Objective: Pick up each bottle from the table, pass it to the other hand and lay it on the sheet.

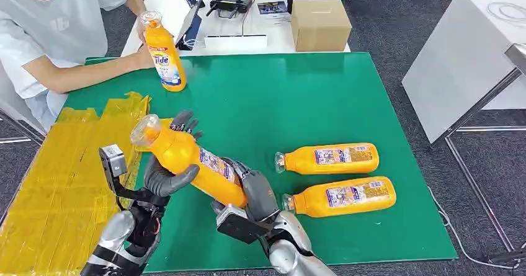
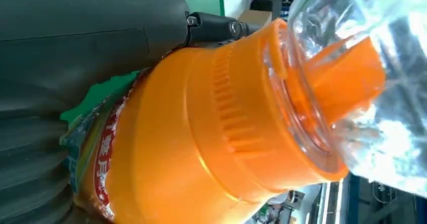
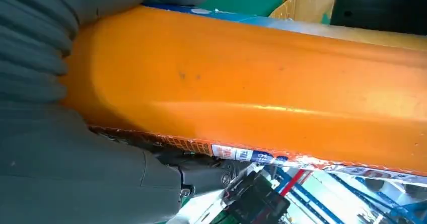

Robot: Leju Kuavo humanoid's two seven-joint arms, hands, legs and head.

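Observation:
An orange bottle (image 1: 186, 158) with a clear cap is held tilted above the green mat (image 1: 298, 102), cap toward the yellow sheet (image 1: 56, 183). My left hand (image 1: 169, 167) grips its upper part, thumb in front and fingers behind. My right hand (image 1: 254, 195) grips its lower end. The left wrist view has the bottle's shoulder and cap (image 2: 226, 133) against my left hand (image 2: 75, 58). Up close in the right wrist view, the bottle's body (image 3: 252, 93) lies in my right hand (image 3: 60, 173). Two more orange bottles (image 1: 329, 158) (image 1: 341, 196) lie on the mat to the right.
A person seated at the far left holds an upright orange bottle (image 1: 164, 56) on the mat's far corner. Behind the mat, a white table carries a cardboard box (image 1: 319, 23), a controller (image 1: 231, 3) and papers. Another white table (image 1: 471, 53) stands to the right.

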